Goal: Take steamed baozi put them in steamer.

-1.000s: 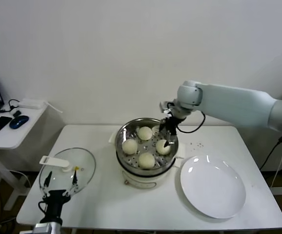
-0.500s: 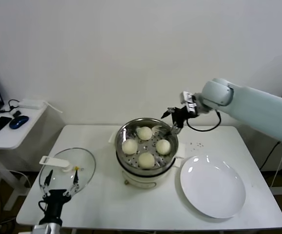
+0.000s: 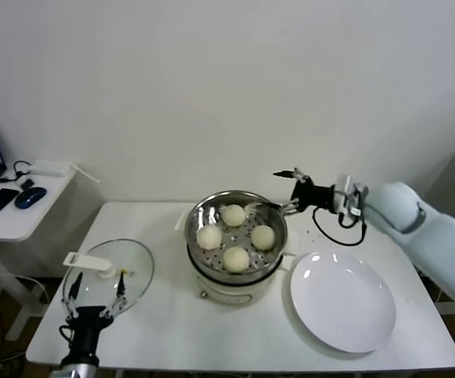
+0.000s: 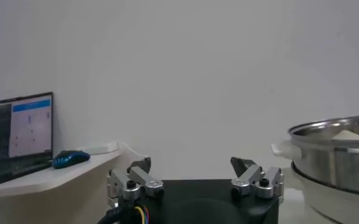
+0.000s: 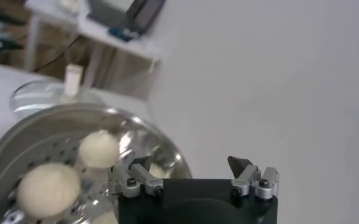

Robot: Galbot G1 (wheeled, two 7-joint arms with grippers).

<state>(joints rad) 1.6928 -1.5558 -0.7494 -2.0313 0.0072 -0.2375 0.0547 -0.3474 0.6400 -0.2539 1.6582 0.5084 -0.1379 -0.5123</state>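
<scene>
The steamer (image 3: 197, 253), a shiny steel pot on a cream base, stands mid-table. Four off-white baozi lie on its perforated floor: back (image 3: 233, 214), left (image 3: 209, 236), right (image 3: 263, 236), front (image 3: 236, 258). My right gripper (image 3: 287, 190) is open and empty, just outside the pot's back right rim and a little above it. In the right wrist view the gripper (image 5: 188, 165) hangs over the steamer's rim (image 5: 167, 149), with two baozi (image 5: 48, 189) and parts of others in sight. My left gripper (image 3: 96, 293) is open and empty, held well above the table at the front left; in the left wrist view (image 4: 191, 165) it holds nothing.
A round glass lid with a white handle (image 3: 109, 272) lies front left, by the left gripper. A flat white plate (image 3: 343, 301) sits to the right of the steamer. A side table (image 3: 7, 216) to the left holds a laptop, mouse and phone.
My right gripper has lifted out of the steamer, where it was at the right baozi, and drawn back to the right past the rim. The baozi stays in the pot. The left arm is rising slowly.
</scene>
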